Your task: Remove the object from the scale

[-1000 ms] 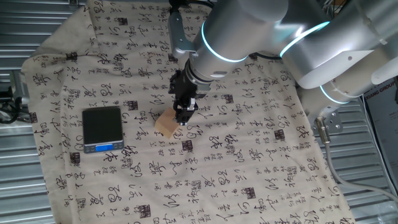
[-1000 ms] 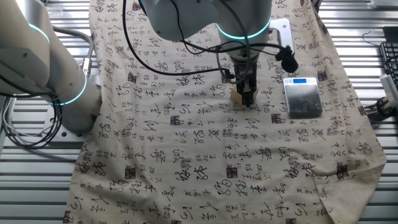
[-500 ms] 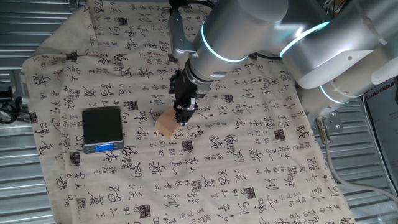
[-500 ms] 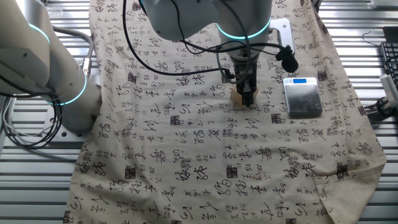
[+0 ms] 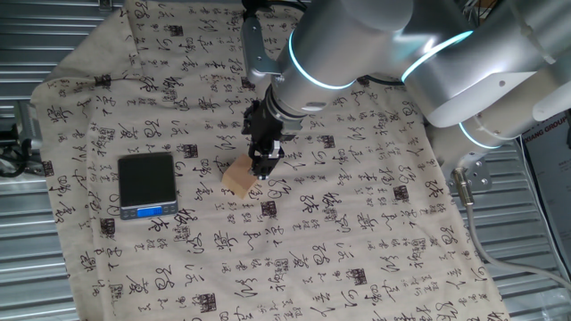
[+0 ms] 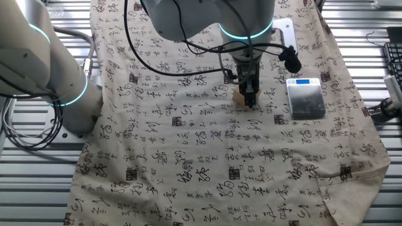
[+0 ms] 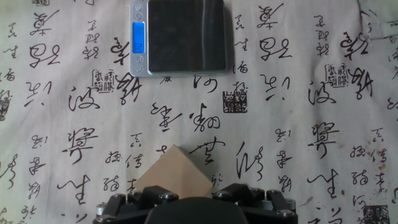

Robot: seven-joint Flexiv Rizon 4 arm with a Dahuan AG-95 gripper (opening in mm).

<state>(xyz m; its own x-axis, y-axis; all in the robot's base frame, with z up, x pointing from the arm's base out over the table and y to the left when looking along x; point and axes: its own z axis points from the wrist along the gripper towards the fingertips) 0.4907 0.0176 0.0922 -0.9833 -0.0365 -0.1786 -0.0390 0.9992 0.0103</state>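
The object, a light-tan wooden block (image 5: 237, 179), rests on the patterned cloth to the right of the scale (image 5: 147, 185), off its platform. My gripper (image 5: 260, 169) is held above the block, near its right edge, not touching it. In the other fixed view the gripper (image 6: 250, 100) stands just right of the block (image 6: 239, 96), and the scale (image 6: 306, 98) lies further right. In the hand view the block (image 7: 173, 171) shows at the bottom under the gripper body, with the scale (image 7: 180, 36) at the top, its platform bare and its blue display lit. The fingertips show in both fixed views.
The cloth with black calligraphy (image 5: 357, 232) covers the table, with slatted metal (image 5: 36, 267) around its edges. The arm's large silver links (image 5: 428, 53) hang over the back right. A second robot base (image 6: 44, 69) stands at the left of the other fixed view.
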